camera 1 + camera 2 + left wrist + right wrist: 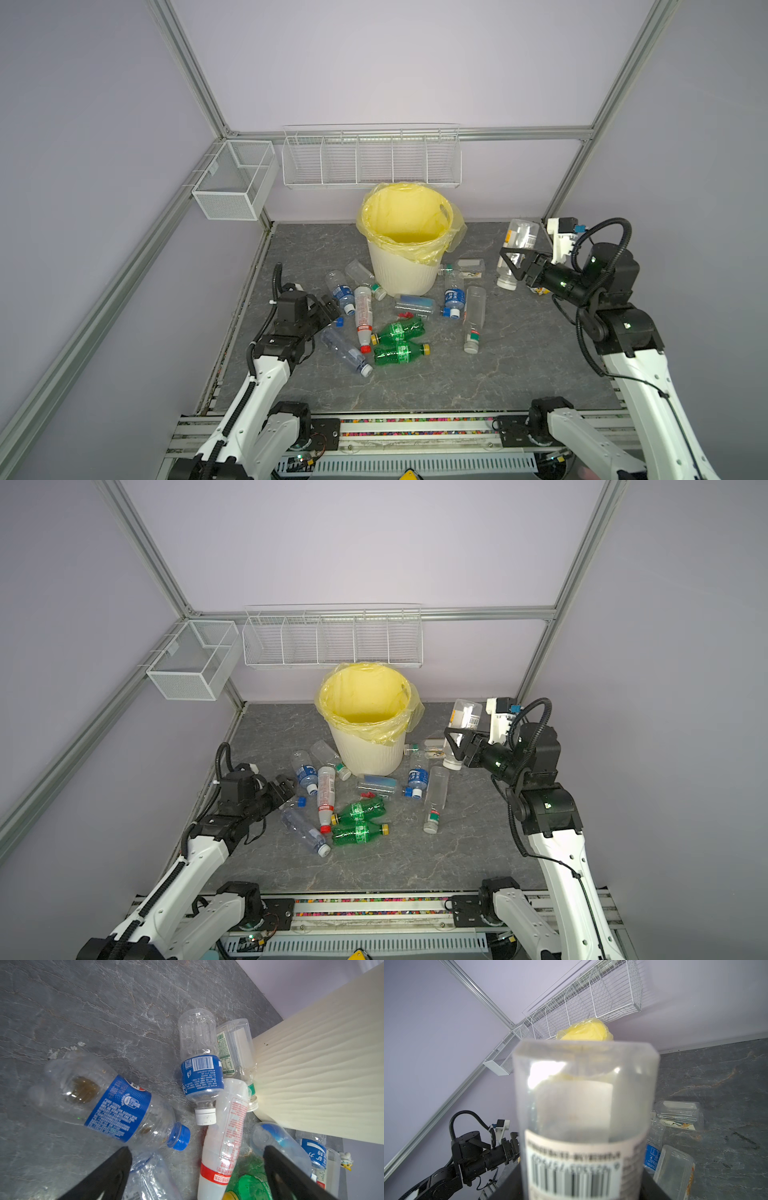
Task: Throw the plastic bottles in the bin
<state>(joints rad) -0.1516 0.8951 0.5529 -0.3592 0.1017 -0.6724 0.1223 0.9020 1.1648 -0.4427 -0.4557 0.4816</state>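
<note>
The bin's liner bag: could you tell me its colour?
The liner bag is translucent yellow; clearest in a top view.

On my screen the tabletop (519,374) reads as matt grey veined stone. The bin (399,274) is ribbed cream plastic with a dull sheen, its liner (453,232) thin crinkled translucent yellow film. The square clear bottle (583,1084) and the green bottles (401,353) are glossy plastic. The wire baskets (370,162) look like white-coated metal.

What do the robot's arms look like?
The left arm and right arm are white tubes with chunky black joints. A black ribbed cable loops by each wrist. The left pincer and right pincer are black, with pointy triangular fingers. Tiny green lights glow on the right arm.
</note>
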